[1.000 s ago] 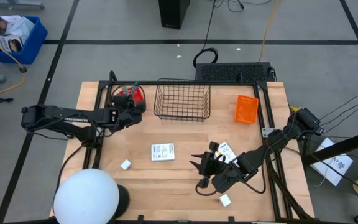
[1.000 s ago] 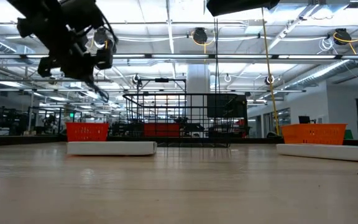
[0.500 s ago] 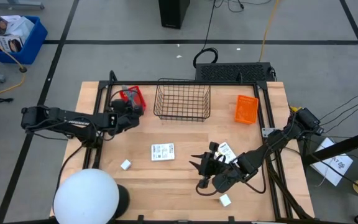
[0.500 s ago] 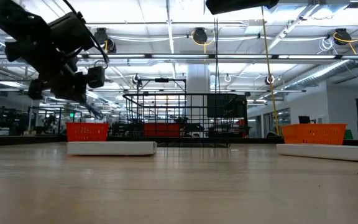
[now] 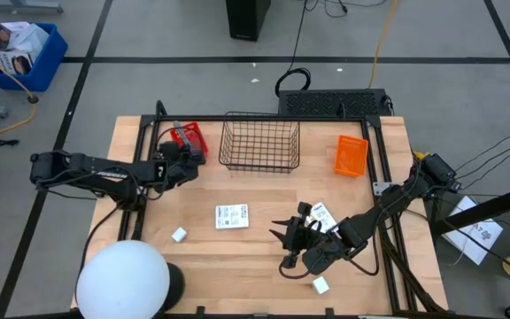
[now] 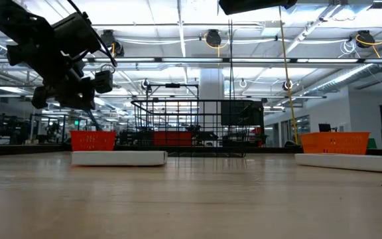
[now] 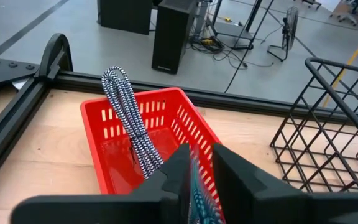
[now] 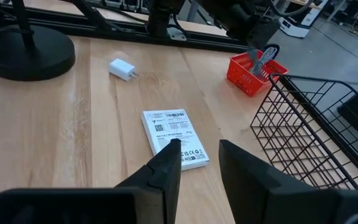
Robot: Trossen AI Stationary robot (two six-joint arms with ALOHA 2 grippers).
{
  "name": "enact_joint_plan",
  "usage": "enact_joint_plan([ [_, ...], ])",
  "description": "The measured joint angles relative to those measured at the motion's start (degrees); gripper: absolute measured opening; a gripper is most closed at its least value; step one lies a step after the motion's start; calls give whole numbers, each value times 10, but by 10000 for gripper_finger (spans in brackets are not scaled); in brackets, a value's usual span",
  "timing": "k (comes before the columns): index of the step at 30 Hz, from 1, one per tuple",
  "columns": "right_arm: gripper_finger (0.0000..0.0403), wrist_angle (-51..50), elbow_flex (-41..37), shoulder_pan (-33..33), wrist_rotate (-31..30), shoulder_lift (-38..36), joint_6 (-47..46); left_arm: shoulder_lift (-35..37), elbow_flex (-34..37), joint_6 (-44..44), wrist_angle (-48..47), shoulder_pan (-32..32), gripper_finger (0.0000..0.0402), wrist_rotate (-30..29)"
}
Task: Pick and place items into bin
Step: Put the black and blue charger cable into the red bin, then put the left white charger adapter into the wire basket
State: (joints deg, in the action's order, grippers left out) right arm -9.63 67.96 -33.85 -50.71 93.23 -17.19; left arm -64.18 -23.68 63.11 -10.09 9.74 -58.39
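A slim teal-blue cord sits between the left hand's fingers beside the red basket in the high view; a white packet lies mid-desk. Left wrist view: a braided cord stands in that basket. Right wrist view: the right hand hovers parted, empty

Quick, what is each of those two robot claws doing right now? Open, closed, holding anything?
Left gripper: opening around a slim teal-blue patterned cord, over the red plastic basket.
Right gripper: open, empty, above the flat white printed packet.
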Motion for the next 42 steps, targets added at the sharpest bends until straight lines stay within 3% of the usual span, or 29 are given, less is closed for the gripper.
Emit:
enact_joint_plan([
  [7,100,0,0,0,0,0,0,0,0,0,1,0,145,8],
  [12,100,0,0,0,3,0,0,0,0,-28,3,-1,170,61],
  [20,100,0,0,1,30,0,1,0,0,-91,6,-29,173,114],
  [26,100,-1,0,1,30,0,8,0,0,-103,6,-56,173,235],
  [30,100,-1,0,1,30,0,10,11,-1,-111,6,-71,173,276],
  [37,100,-4,0,1,30,0,10,67,-1,-137,7,-88,173,326],
  [42,100,-5,0,1,30,0,10,122,-1,-143,-27,-99,173,413],
])
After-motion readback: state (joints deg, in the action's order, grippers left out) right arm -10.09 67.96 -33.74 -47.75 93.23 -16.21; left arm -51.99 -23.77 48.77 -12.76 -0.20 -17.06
